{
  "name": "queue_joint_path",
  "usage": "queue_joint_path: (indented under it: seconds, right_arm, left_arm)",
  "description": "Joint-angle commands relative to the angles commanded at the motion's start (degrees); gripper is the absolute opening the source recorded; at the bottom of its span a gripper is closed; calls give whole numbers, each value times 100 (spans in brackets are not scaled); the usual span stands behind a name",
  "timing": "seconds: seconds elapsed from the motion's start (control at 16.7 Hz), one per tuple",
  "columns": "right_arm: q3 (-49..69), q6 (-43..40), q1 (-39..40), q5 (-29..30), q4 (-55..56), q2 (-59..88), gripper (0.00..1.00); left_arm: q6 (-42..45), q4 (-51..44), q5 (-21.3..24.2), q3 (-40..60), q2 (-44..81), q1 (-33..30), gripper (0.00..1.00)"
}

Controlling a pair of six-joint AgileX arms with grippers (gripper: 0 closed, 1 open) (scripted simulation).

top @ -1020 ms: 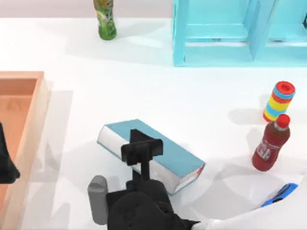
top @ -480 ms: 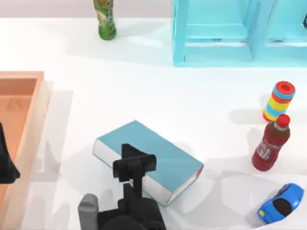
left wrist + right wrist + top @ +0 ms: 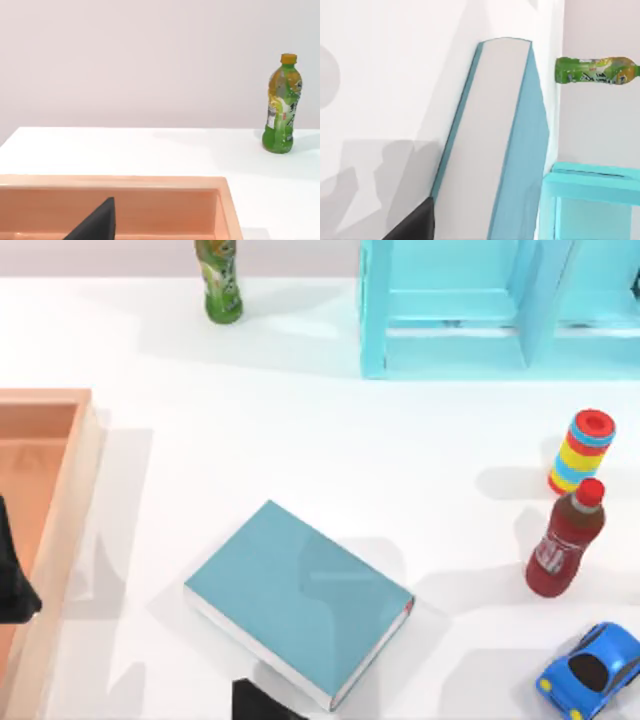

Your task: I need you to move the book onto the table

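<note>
My left arm (image 3: 12, 575): matte black housing, seen from above as a dark, angular mass with a pointed edge, no markings, cables or screws that I can make out.

My left gripper (image 3: 95, 224): one plain black wedge, flat-faced, tapering to a sharp tip, no seams or labels that I can read.

My right arm (image 3: 258, 702): a small matte black sliver with straight, angular edges.

My right gripper (image 3: 412, 224): another black wedge, same flat finish and pointed profile. Finish of what shows now: uniform black, unbranded.
</note>
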Motion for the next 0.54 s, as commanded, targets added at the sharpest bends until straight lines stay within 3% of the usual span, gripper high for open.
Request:
queue_joint_path:
  seconds: [0.3,0.54]
  right_arm:
    - [227,1126,360,550,-1531,-91,100]
    - [324,1388,354,751,-1898,-151,100]
  left_arm:
    - [0,0,0,0,0,0,100]
    - [0,0,0,0,0,0,100]
